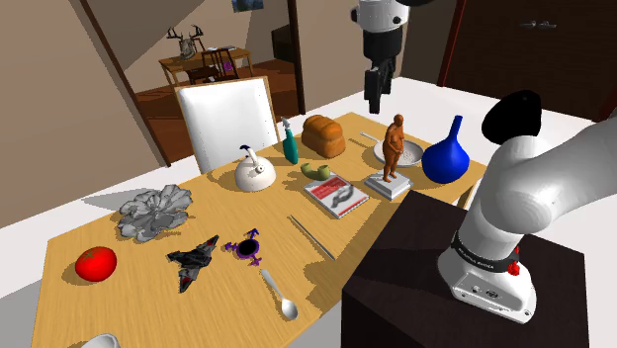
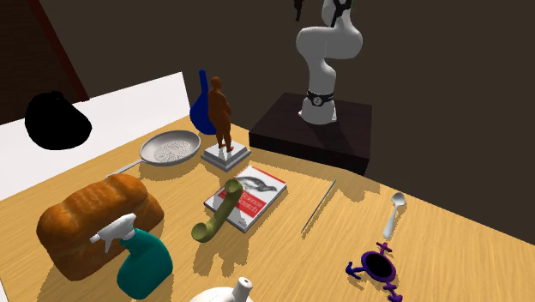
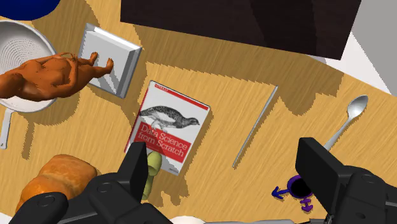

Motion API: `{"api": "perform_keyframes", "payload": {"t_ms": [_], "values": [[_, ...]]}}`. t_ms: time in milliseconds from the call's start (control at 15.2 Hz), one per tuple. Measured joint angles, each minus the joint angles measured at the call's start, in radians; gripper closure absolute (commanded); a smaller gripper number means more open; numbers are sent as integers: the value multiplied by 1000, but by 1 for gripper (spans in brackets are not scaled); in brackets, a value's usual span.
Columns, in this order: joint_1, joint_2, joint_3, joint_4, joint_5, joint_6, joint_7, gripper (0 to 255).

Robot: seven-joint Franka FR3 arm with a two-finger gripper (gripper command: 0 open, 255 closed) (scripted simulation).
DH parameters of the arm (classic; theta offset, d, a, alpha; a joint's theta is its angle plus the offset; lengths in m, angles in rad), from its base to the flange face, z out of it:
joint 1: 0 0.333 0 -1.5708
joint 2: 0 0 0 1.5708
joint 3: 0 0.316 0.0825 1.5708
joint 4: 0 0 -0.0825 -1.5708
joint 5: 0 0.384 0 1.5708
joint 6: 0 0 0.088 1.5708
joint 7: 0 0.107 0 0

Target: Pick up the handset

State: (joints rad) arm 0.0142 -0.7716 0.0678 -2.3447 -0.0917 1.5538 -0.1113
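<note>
- The claw [image 3: 222, 164] was released, its two black fingers spread wide with nothing between them, and it hung high above the wooden surface [image 2: 480, 257].
- The olive-green handset [image 2: 219, 210] lay flat on the surface at a corner of the red-and-white book [image 2: 250, 196], between the book and the loaf of bread [image 2: 94, 219].
- A brown figurine [image 2: 220, 111] stood upright just beside the book.

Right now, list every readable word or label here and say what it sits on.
"Data Science from Scratch": on the red band of the book.
Small line atop the same cover: too small to read.
Lettering on the dark band of the arm: too small to read.
</note>
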Motion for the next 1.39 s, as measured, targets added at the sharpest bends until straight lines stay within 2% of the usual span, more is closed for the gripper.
{"api": "perform_keyframes", "payload": {"t_ms": [132, 330, 726, 1386], "values": [[-2, 7, -2, -9, 0, 14, 2, 0], [-17, 75, -21, -21, -8, 87, 3, 0], [-42, 254, -45, -34, -11, 264, 26, 0], [-82, 612, -92, 56, -4, 508, 41, 0]]}}
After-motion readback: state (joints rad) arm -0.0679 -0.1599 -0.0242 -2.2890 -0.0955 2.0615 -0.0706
